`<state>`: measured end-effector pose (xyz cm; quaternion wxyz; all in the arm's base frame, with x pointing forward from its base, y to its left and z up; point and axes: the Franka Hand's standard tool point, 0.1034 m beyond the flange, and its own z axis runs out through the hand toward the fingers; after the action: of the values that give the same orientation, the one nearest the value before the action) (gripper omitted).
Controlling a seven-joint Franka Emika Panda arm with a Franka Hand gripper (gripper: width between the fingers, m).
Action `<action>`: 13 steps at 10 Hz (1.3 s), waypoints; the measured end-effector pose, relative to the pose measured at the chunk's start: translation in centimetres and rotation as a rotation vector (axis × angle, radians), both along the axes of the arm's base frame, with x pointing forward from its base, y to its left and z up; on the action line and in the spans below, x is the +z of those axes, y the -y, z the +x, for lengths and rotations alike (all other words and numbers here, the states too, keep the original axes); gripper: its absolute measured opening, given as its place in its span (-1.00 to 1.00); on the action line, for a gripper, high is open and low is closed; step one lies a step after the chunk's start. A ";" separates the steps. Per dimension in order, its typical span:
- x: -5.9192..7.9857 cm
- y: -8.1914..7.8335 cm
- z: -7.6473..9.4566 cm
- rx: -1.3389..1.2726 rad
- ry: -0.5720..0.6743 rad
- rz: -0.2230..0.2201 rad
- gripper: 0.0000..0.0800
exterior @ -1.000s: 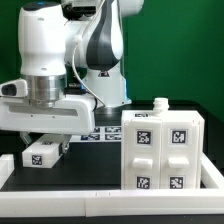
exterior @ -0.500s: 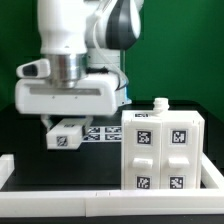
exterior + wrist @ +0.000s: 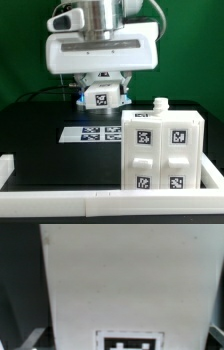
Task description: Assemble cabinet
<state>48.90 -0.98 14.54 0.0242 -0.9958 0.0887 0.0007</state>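
Your gripper [image 3: 101, 103] is clamped on a small tagged panel [image 3: 100, 97] - held high above the table [image 3: 35, 140], probably to clear the cabinet [image 3: 160, 150] - which stands at the exterior view's right.

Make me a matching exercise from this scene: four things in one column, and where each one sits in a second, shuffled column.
Things:
1. cabinet
2. marker board
3. small tagged panel
4. small white knob

Places:
A. lying flat on the black table, to the exterior view's left of the cabinet
B. off the table, held in the gripper
C. standing on the table at the exterior view's right
D. on top of the cabinet

Pairs: 1-C, 2-A, 3-B, 4-D
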 end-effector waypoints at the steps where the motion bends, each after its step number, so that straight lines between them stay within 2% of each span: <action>1: 0.5 -1.2 0.7 0.003 -0.014 -0.005 0.39; 2: 0.8 -2.1 2.0 0.060 0.001 -0.030 0.39; 7: 0.4 -2.1 1.8 0.061 -0.006 -0.026 0.39; 9: 1.6 -3.2 4.0 0.105 0.021 -0.019 0.39; 12: 3.9 -4.0 8.0 0.118 0.027 -0.019 0.39; 13: 4.3 -4.3 8.8 0.127 0.035 -0.024 0.39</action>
<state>57.67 3.36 18.84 0.0137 -0.9995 0.0248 -0.0161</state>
